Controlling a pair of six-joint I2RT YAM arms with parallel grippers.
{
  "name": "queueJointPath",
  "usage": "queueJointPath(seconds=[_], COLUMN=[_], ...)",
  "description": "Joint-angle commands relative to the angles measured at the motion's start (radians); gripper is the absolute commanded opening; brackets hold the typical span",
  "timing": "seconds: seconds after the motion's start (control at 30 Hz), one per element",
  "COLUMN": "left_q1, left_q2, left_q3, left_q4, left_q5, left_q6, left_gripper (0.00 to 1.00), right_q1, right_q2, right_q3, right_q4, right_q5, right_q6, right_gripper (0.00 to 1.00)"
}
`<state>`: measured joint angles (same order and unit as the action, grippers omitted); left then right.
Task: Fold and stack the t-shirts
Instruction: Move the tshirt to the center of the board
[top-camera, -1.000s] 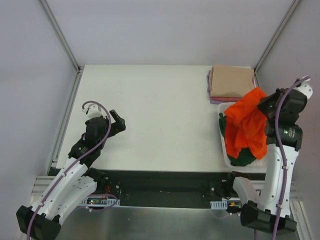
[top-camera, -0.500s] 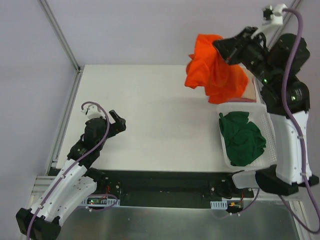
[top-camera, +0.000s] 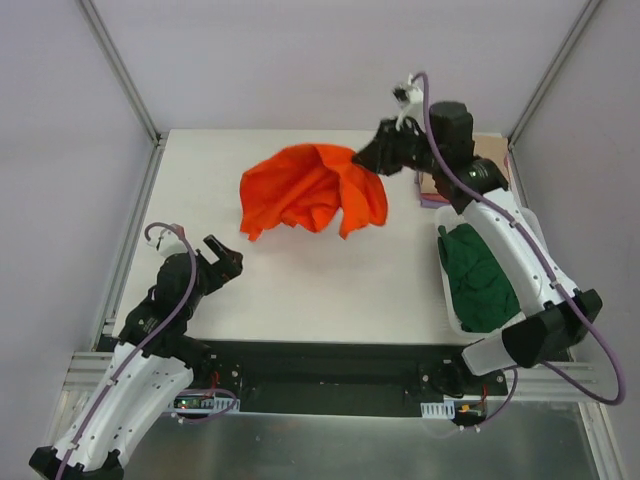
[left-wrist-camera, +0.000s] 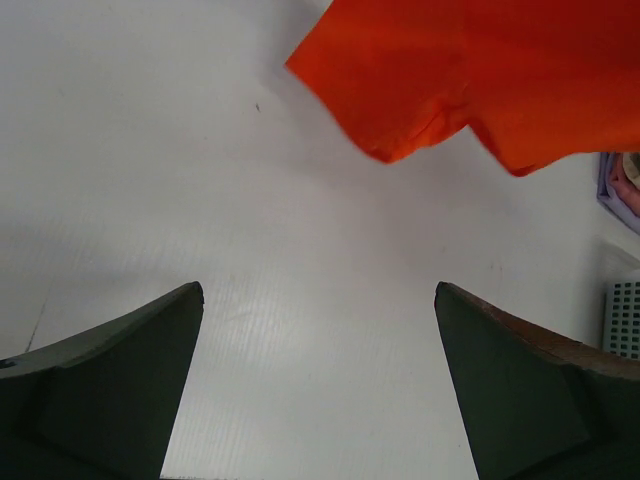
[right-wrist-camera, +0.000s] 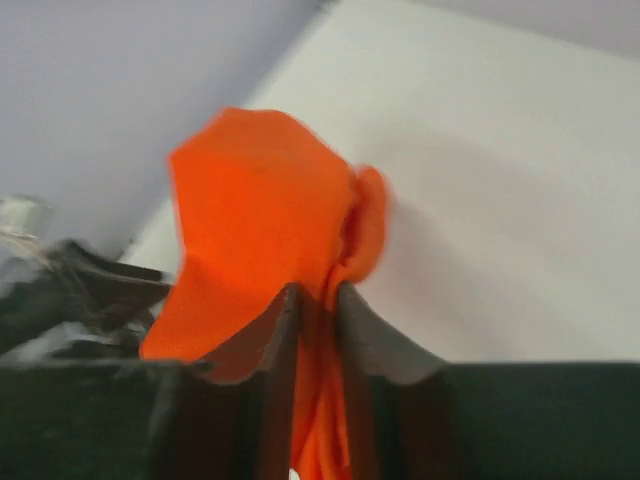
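- My right gripper (top-camera: 372, 160) is starting to open on a bunched edge of the orange shirt (top-camera: 305, 190). In the right wrist view the cloth (right-wrist-camera: 260, 220) is pinched between the 2 fingers (right-wrist-camera: 275, 330), with almost no gap between them.
- From that grip the orange shirt spreads out to my left over the far middle of the table (top-camera: 330, 280). It is rumpled and unfolded. I cannot tell how much of it lies on the surface.
- My left gripper (top-camera: 222, 258) is spread as wide as it goes and holds nothing. It sits low over the near left of the table.
- In the left wrist view, bare table shows between the 2 fingers (left-wrist-camera: 110, 380). A sleeve of the orange shirt (left-wrist-camera: 480, 70) lies beyond them, apart from both.
- The green shirt (top-camera: 478, 275) lies crumpled in the white basket (top-camera: 450, 305) at the right edge of the table, under my right arm.
- A stack (top-camera: 428, 190) of folded shirts sits at the far right corner, just behind the basket. My right arm hides most of it, and pink and lilac edges show.
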<state>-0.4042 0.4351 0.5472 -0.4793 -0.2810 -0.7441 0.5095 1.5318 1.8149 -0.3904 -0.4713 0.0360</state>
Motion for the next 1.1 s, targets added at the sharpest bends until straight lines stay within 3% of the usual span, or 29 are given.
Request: queueJointPath(seconds=[0.0,0.03,0.17,0.37,0.43,0.53,0.73,0.97,1.07], left_q1=[0.007,0.007,0.007,0.022,0.104,0.256,0.285,0.291,0.291], left_q2=[-0.029,-0.024,0.046,0.279,0.381,0.509,0.733,0.977,1.063], left_q3=[0.017,0.011,0.005,0.022,0.025,0.008,0.054,0.147,0.197], left_q4=[-0.081,-0.082,-0.079,-0.001,0.066,0.198,0.307,0.320,0.320], left_q5=[-0.037,-0.046,-0.079,-0.077,-0.009,0.208,0.204,0.192,0.204], left_q6=[-0.064,-0.080,-0.103,-0.112,-0.097,-0.075,-0.066,-0.072,-0.064], left_gripper=[0.99,0.99,0.99,0.99,0.99,0.99,0.97,0.81,0.65], right_q1=[-0.205,-0.245,-0.299,-0.195,-0.132,-0.037,0.026,0.084,0.121], right_q2=[-0.134,-0.116,-0.078,-0.177,-0.190,-0.197,-0.174,-0.087,-0.041], right_q3=[-0.469,-0.524,-0.617,-0.733,-0.752,-0.775,-0.793,-0.744,-0.717], right_q4=[0.194,0.191,0.174,0.219,0.185,0.133,0.148,0.156,0.153], right_q5=[0.100,0.094,0.060,0.180,0.259,0.391,0.439,0.450,0.511], right_q6=[-0.070,-0.067,-0.113,-0.182,-0.238,-0.294,-0.294,-0.349,-0.383], right_gripper=[0.59,0.96,0.96,0.96,0.96,0.96,0.96,0.96,0.96])
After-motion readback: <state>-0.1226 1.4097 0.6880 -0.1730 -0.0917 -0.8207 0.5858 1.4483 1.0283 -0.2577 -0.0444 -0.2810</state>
